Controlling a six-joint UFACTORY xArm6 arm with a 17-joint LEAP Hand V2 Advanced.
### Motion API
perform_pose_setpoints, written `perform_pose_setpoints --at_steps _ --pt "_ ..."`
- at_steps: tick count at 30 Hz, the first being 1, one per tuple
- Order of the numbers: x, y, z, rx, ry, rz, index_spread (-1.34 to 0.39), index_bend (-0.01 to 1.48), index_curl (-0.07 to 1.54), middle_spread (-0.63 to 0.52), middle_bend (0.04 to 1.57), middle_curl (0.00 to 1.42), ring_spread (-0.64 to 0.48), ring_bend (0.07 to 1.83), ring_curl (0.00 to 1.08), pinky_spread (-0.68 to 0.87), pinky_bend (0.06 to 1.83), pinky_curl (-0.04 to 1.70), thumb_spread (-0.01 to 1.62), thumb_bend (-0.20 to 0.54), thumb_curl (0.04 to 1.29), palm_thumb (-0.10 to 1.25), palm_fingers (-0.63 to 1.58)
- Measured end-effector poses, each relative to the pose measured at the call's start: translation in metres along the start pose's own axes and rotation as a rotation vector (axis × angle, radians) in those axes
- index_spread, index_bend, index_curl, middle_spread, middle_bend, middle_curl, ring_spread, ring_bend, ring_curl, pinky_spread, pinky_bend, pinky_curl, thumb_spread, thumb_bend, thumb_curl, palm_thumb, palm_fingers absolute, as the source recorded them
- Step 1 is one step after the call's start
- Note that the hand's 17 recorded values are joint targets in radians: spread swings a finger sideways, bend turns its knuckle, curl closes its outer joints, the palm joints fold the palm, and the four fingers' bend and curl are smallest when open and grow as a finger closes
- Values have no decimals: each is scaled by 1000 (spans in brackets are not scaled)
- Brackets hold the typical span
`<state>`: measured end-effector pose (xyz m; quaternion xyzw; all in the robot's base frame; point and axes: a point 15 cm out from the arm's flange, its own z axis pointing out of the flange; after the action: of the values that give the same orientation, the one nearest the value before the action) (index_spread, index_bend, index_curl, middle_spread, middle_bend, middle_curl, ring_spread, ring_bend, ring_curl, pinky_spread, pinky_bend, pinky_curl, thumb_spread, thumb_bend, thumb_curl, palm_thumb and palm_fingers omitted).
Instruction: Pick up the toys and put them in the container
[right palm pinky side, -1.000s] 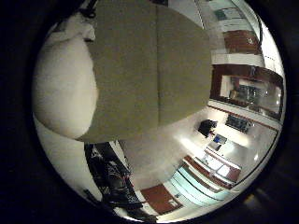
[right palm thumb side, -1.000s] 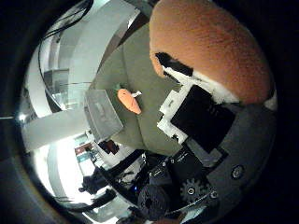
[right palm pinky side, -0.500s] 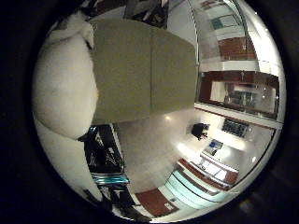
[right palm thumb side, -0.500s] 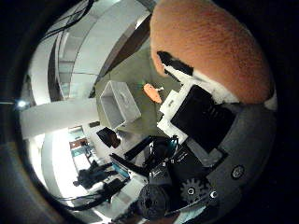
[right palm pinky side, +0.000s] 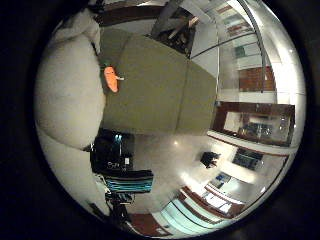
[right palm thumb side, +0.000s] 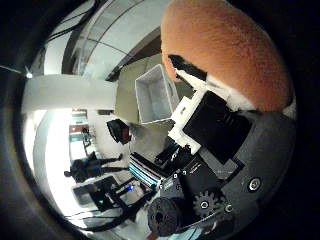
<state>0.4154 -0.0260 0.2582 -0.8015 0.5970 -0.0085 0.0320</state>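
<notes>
- The plush toy (right palm thumb side: 227, 55) sits tight against the palm, with the hand's (right palm thumb side: 210, 125) white and black fingers (right palm thumb side: 187, 112) curled up against its underside, so I judge it gripped and carried; its orange pile is fuzzy and rounded, with a black marking and a white patch next to the fingers, and the cream, soft bulge close to the palm in the little-finger-side view looks like the same toy's pale side (right palm pinky side: 70, 95)
- What could go wrong here: the stuffing gives under pressure, so a loose curl could let the toy slide out from between the fingers before it is over the container; I cannot see how deep the fingers sink in
- The container (right palm thumb side: 155, 95) lies beyond the fingertips, on the olive table (right palm pinky side: 155, 90); it is a pale, box-shaped bin with thin straight walls and an open top, and looks light enough to skid or tip if the toy or the fingers clip its rim
- A small orange carrot toy (right palm pinky side: 112, 79), tapered and with a green tuft, lies on the table well apart from the fingers, just past the edge of the held toy; it is not yet collected, and a low pass could knock it along the table's flat matte surface
</notes>
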Motion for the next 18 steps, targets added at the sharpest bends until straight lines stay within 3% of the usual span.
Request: perform_pose_setpoints --at_steps 6,18 --pt "-75 4 20 -31 -20 -80 -209 1182 687 -112 1339 625 -164 1455 594 -192 1339 802 1099 -12 643 1027 1202" --pt "-182 -25 19 64 -26 -206 -209 1181 686 -112 1339 623 -164 1454 592 -198 1321 836 1091 -12 654 1033 1204"
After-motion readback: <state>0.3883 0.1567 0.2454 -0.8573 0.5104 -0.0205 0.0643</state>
